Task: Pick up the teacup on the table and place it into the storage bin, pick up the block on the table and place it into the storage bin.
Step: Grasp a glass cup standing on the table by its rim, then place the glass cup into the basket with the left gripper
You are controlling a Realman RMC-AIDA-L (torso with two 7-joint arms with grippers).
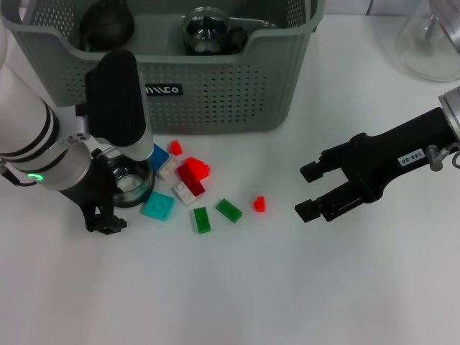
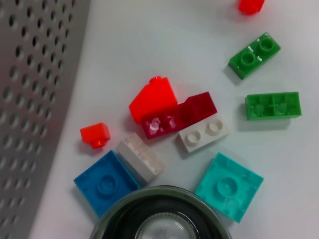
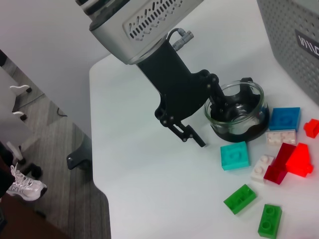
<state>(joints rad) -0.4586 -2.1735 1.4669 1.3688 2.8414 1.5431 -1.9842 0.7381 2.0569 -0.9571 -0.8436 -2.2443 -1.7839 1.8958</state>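
A clear glass teacup (image 1: 131,185) stands on the white table just in front of the storage bin (image 1: 215,93). My left gripper (image 1: 118,205) is open and straddles the cup's wall. One finger is inside the cup and the other finger (image 3: 192,135) is outside, a little apart from the glass. Loose blocks lie beside the cup: blue (image 1: 159,157), teal (image 1: 158,206), white (image 1: 185,192), dark red (image 1: 191,180), two green (image 1: 229,210) and small red ones (image 1: 259,204). My right gripper (image 1: 307,192) hovers open to the right of the blocks, holding nothing.
Inside the bin sit a black teapot (image 1: 106,25) and a glass vessel (image 1: 206,29). A glass flask (image 1: 435,39) stands at the far right. In the right wrist view the table edge (image 3: 97,164) drops to the floor beyond my left arm.
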